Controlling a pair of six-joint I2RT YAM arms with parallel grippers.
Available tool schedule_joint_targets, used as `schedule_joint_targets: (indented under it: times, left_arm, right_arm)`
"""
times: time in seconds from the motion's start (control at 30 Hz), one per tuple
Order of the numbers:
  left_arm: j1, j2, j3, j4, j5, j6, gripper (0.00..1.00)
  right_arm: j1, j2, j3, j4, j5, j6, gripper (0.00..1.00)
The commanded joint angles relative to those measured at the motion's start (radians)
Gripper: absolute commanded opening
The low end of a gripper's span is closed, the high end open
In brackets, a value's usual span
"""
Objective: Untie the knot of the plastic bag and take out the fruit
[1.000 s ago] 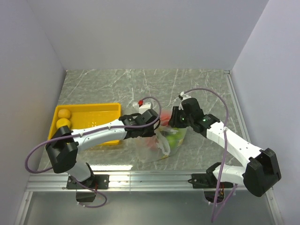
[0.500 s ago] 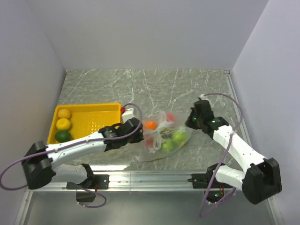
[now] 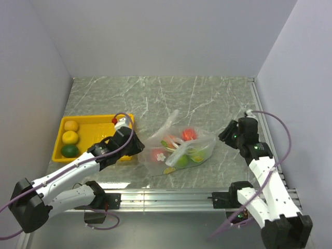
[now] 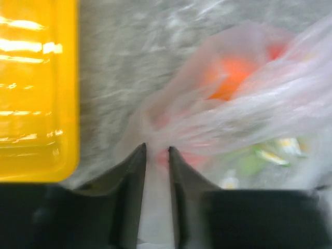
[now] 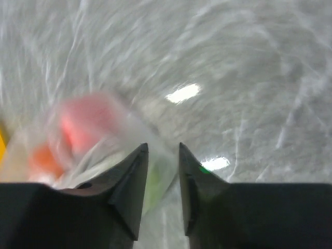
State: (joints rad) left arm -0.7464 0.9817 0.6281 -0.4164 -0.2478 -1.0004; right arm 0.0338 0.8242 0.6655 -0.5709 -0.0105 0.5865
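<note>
The plastic bag lies stretched wide between my two grippers at the table's middle. Through it I see a red fruit, an orange-red one and light green ones. One handle strip sticks up loose, and I cannot make out the knot. My left gripper is at the bag's left end, and its narrow jaws have film between them. Just off the right corner, my right gripper has nothing between its fingers. The wrist views are blurred.
A yellow tray sits at the left, holding two yellow fruits and a dark green one. The tray's edge is close to the left gripper. White walls enclose the table.
Both arms have drawn back and apart, left arm leftward, right arm rightward. The bag has been pulled out wider and flatter between them, and its fruits have spread.
</note>
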Motion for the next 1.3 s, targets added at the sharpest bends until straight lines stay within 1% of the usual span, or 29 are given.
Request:
schedule_joint_targets:
  times: [0.0, 0.03, 0.07, 0.1, 0.17, 0.23, 0.27, 0.3, 0.37, 0.4, 0.43, 0.5, 0.57, 0.67, 0.73, 0.8, 0.83, 0.9, 0.93, 0.97, 1.0, 1.03, 1.07, 1.1, 1.13, 1.17, 1.2, 1.23, 1.27]
  left_arm:
    - [-0.001, -0.015, 0.117, 0.07, 0.067, 0.124, 0.34]
    - [-0.002, -0.038, 0.133, 0.062, 0.071, 0.146, 0.46]
    - [-0.004, -0.052, 0.162, 0.057, 0.084, 0.155, 0.72]
    - [-0.005, -0.064, 0.177, 0.05, 0.091, 0.164, 0.81]
    - [-0.011, -0.089, 0.232, 0.016, 0.105, 0.19, 0.93]
    - [-0.033, -0.084, 0.274, -0.011, 0.094, 0.206, 0.95]
    - [-0.057, -0.075, 0.315, -0.042, 0.075, 0.206, 0.94]
    - [-0.068, -0.061, 0.337, -0.051, 0.067, 0.21, 0.93]
    - [-0.093, 0.004, 0.39, -0.07, 0.03, 0.212, 0.91]
    - [-0.114, 0.03, 0.404, -0.076, -0.02, 0.21, 0.91]
    - [-0.12, 0.085, 0.416, -0.071, -0.045, 0.209, 0.9]
    - [-0.123, 0.139, 0.446, -0.041, -0.099, 0.212, 0.89]
    - [-0.126, 0.23, 0.499, -0.03, -0.128, 0.224, 0.88]
    - [-0.13, 0.36, 0.573, -0.01, -0.18, 0.243, 0.88]
    - [-0.133, 0.461, 0.613, -0.019, -0.189, 0.23, 0.87]
    - [-0.145, 0.526, 0.665, -0.025, -0.197, 0.212, 0.86]
    - [-0.154, 0.581, 0.68, -0.03, -0.199, 0.207, 0.83]
    - [-0.18, 0.629, 0.706, -0.033, -0.215, 0.18, 0.76]
    - [-0.183, 0.665, 0.71, -0.063, -0.225, 0.16, 0.67]
    - [-0.186, 0.679, 0.705, -0.083, -0.231, 0.136, 0.61]
    - [-0.188, 0.686, 0.691, -0.097, -0.238, 0.084, 0.54]
    - [-0.195, 0.675, 0.636, -0.108, -0.246, 0.056, 0.38]
    - [-0.202, 0.655, 0.598, -0.113, -0.266, 0.027, 0.27]
    - [-0.211, 0.585, 0.552, -0.105, -0.275, -0.025, 0.16]
    - [-0.22, 0.539, 0.504, -0.096, -0.286, -0.047, 0.01]
    - [-0.243, 0.488, 0.411, -0.079, -0.301, -0.066, 0.01]
    - [-0.255, 0.38, 0.368, -0.081, -0.312, -0.101, 0.01]
    - [-0.267, 0.324, 0.288, -0.082, -0.32, -0.119, 0.01]
    - [-0.293, 0.266, 0.25, -0.084, -0.321, -0.133, 0.01]
  right_arm:
    - [0.145, -0.068, 0.115, -0.035, -0.008, -0.115, 0.54]
    - [0.223, -0.076, 0.159, -0.049, -0.003, -0.129, 0.62]
    - [0.257, -0.076, 0.181, -0.055, -0.006, -0.154, 0.68]
    - [0.288, -0.07, 0.204, -0.061, -0.015, -0.169, 0.71]
    - [0.38, -0.028, 0.27, -0.09, -0.02, -0.178, 0.73]
    - [0.449, 0.004, 0.316, -0.099, -0.019, -0.188, 0.74]
    - [0.524, 0.036, 0.33, -0.103, 0.034, -0.186, 0.74]
    - [0.552, 0.053, 0.341, -0.104, 0.059, -0.188, 0.74]
    - [0.604, 0.117, 0.364, -0.106, 0.101, -0.197, 0.74]
    - [0.641, 0.139, 0.37, -0.104, 0.131, -0.2, 0.74]
    - [0.661, 0.165, 0.378, -0.098, 0.136, -0.206, 0.74]
    - [0.702, 0.242, 0.394, -0.102, 0.174, -0.211, 0.75]
    - [0.718, 0.311, 0.398, -0.113, 0.201, -0.189, 0.75]
    - [0.727, 0.372, 0.381, -0.115, 0.263, -0.156, 0.75]
    - [0.726, 0.391, 0.358, -0.138, 0.328, -0.107, 0.75]
    - [0.724, 0.386, 0.301, -0.135, 0.345, -0.082, 0.72]
    - [0.721, 0.382, 0.28, -0.129, 0.348, -0.059, 0.7]
    - [0.712, 0.363, 0.218, -0.113, 0.319, -0.044, 0.62]
    - [0.698, 0.359, 0.2, -0.112, 0.311, -0.024, 0.57]
    - [0.689, 0.354, 0.181, -0.112, 0.293, -0.017, 0.49]
    - [0.675, 0.351, 0.145, -0.104, 0.281, -0.011, 0.46]
    - [0.642, 0.336, 0.126, -0.096, 0.27, 0.001, 0.44]
    - [0.623, 0.323, 0.108, -0.092, 0.248, 0.012, 0.31]
    - [0.598, 0.308, 0.067, -0.074, 0.235, 0.021, 0.23]
    - [0.563, 0.288, 0.043, -0.058, 0.21, 0.038, 0.17]
    - [0.49, 0.238, 0.022, -0.04, 0.186, 0.039, 0.05]
    - [0.445, 0.213, -0.016, -0.012, 0.134, 0.039, 0.0]
    - [0.414, 0.167, -0.029, -0.006, 0.126, 0.045, 0.0]
    - [0.385, 0.147, -0.033, -0.004, 0.123, 0.045, 0.0]
